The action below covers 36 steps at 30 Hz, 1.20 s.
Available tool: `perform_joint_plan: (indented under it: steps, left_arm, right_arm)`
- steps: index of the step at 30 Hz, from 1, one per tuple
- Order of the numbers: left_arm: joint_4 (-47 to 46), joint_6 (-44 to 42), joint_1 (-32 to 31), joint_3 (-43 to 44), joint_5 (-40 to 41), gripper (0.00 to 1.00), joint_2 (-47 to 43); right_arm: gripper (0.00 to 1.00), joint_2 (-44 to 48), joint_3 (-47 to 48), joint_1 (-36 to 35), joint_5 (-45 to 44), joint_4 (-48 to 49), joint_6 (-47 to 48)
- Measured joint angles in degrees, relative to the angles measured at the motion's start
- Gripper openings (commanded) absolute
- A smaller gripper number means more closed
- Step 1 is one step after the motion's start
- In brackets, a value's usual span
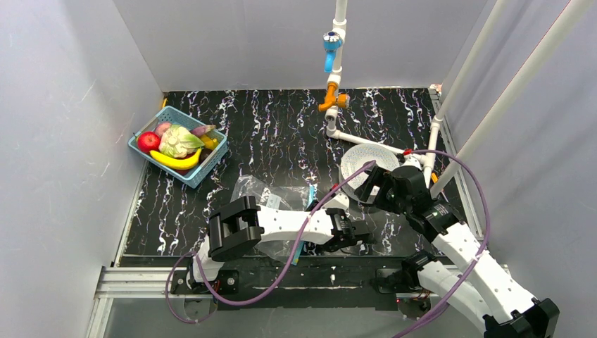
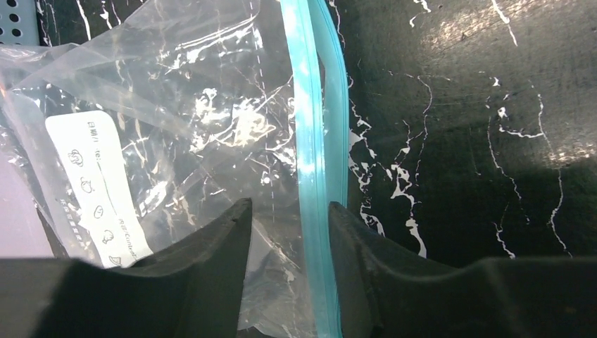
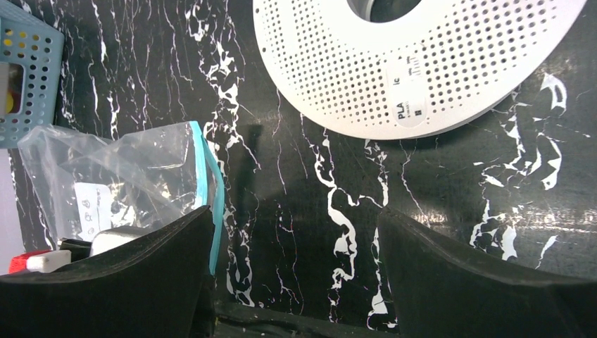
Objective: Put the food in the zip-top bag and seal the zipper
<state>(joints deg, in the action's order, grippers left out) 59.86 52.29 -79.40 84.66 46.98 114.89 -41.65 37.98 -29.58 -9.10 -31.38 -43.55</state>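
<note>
Top external view: a black, white-veined tabletop (image 1: pixel 281 134) is boxed in by grey walls. At the far left, close to the left wall, sits a blue lattice basket (image 1: pixel 208 167). It holds the toy food: a yellow banana (image 1: pixel 176 161) along its near rim, a red apple (image 1: pixel 148 141) at its left corner and a pale green leafy vegetable (image 1: pixel 179 141) in the middle. Bare tabletop separates the basket from the clear zip-top bag (image 1: pixel 264 193), which lies crumpled near the front edge at centre, well apart from the food.

Left wrist view: the bag's white label (image 2: pixel 95 183) is on the left, and its teal-blue zipper (image 2: pixel 310 141) runs top to bottom along the bag's right edge. The left gripper (image 2: pixel 288 211) has its jaws a narrow gap apart. The zipper passes between them, but whether either jaw touches it cannot be told. Right of the zipper the table is bare.

Right wrist view: a white perforated filament spool (image 3: pixel 422 63) lies flat beyond the right gripper (image 3: pixel 296 215). Its jaws are spread wide over bare tabletop and hold nothing, with the bag's zipper edge just beside the left jaw.
</note>
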Motion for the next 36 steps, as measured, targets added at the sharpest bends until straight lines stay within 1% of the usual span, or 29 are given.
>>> perform_joint_plan:
  steps: [4, 6, 7, 11, 13, 17, 19, 21, 24, 25, 28, 29, 30, 32, 34, 35, 36]
  left_arm:
    - [-0.92, -0.63, 0.00, -1.53, 0.17, 0.09, 0.00]
    - [-1.11, -0.79, 0.04, -2.19, 0.22, 0.02, 0.00]
    - [-1.09, -0.72, 0.04, -2.36, 0.28, 0.00, 0.00]
    - [-1.20, -0.76, 0.07, -3.08, 0.22, 0.00, -0.83]
    - [-2.47, -1.09, 0.07, -4.59, -0.35, 0.00, -3.50]
    - [-4.59, -1.27, 0.26, -7.19, -1.81, 0.00, -13.09]
    - [-6.84, -1.25, 0.59, -8.81, -2.89, 0.00, -19.17]
    - [-10.12, -1.22, 1.38, -11.61, -4.24, 0.00, -25.55]
    - [-14.03, -0.68, 3.19, -16.39, -6.36, 0.00, -32.81]
    - [-15.41, -0.09, 4.07, -18.62, -7.48, 0.00, -35.50]
    - [-18.29, 0.90, 5.42, -22.67, -8.70, 0.00, -40.79]
    - [-19.91, 1.18, 5.60, -24.44, -9.07, 0.00, -43.30]
    - [-21.92, 1.40, 6.10, -26.21, -9.97, 0.00, -45.66]
    - [-23.74, 1.92, 8.24, -28.57, -11.28, 0.00, -50.45]
    - [-24.68, 2.21, 9.05, -28.70, -11.32, 0.00, -52.70]
    - [-25.09, 2.34, 9.05, -28.70, -11.32, 0.00, -53.27]
    - [-25.16, 2.47, 9.05, -28.70, -11.45, 0.00, -53.53]
  right_arm:
    - [0.92, -1.20, -0.39, 0.02, 1.38, 0.22, 0.07]
    - [0.92, -1.38, -0.39, 0.09, 1.90, 0.28, 0.17]
    - [0.92, -1.46, -0.39, 0.13, 2.12, 0.31, 0.22]
    - [0.92, -2.12, -0.42, 0.33, 3.32, 1.01, 0.48]
    - [0.92, -2.71, -0.70, 0.33, 3.87, 1.88, 0.87]
    - [0.92, -4.44, -1.38, 0.57, 6.86, 2.47, 2.01]
    - [0.94, -4.98, -1.38, 0.72, 9.20, 3.28, 2.54]
    - [0.97, -5.44, -1.40, 0.76, 12.79, 5.11, 3.43]
    - [0.98, -7.30, -1.31, 0.87, 19.93, 8.94, 4.85]
    - [0.98, -9.25, -0.72, 0.92, 24.41, 10.34, 5.38]
    - [0.98, -15.08, 1.90, 0.09, 32.70, 13.27, 6.16]
    - [0.98, -16.87, 3.17, -1.03, 35.54, 14.99, 6.25]
    - [0.96, -17.44, 3.74, -2.25, 36.87, 16.09, 6.23]
    - [0.89, -17.75, 5.16, -7.72, 37.59, 18.32, 4.98]
    - [0.85, -19.15, 6.99, -14.58, 33.51, 18.99, 2.19]
    - [0.83, -20.22, 7.37, -16.48, 32.48, 19.34, 1.36]
    - [0.80, -23.41, 8.48, -18.40, 30.12, 19.45, -0.28]
